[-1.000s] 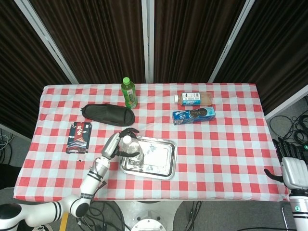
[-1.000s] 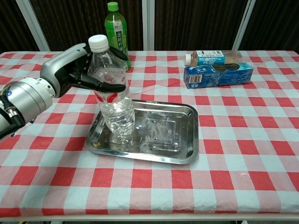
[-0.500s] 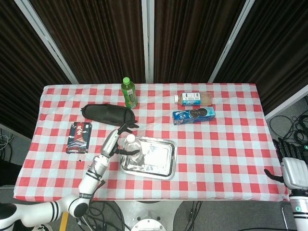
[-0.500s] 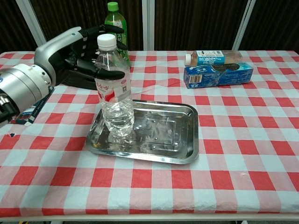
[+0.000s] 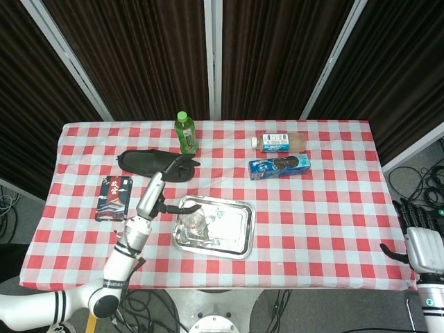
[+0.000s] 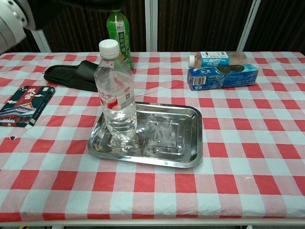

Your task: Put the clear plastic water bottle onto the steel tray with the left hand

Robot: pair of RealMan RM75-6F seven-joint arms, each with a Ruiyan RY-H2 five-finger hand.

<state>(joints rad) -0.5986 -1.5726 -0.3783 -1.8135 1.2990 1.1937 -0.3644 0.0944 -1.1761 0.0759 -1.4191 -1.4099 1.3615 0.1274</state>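
Observation:
The clear plastic water bottle (image 6: 116, 98) with a white cap stands upright on the left part of the steel tray (image 6: 190, 143), with nothing holding it. From above, the bottle (image 5: 191, 219) is seen inside the tray (image 5: 236, 229). My left hand (image 5: 158, 189) hovers above and to the left of the bottle with its fingers spread, holding nothing. In the chest view only its arm (image 6: 10, 19) shows, at the top left corner. My right hand (image 5: 420, 239) hangs beyond the table's right edge, empty, fingers apart.
A green tea bottle (image 6: 119, 33) stands behind the tray. A black pouch (image 6: 71, 76) and a dark packet (image 6: 24, 102) lie at the left. A blue biscuit box (image 6: 223, 76) and a lying drink bottle (image 6: 217, 58) are at the back right.
My left hand has let go of the water bottle and risen up, away from it. The bottle stays upright on the tray.

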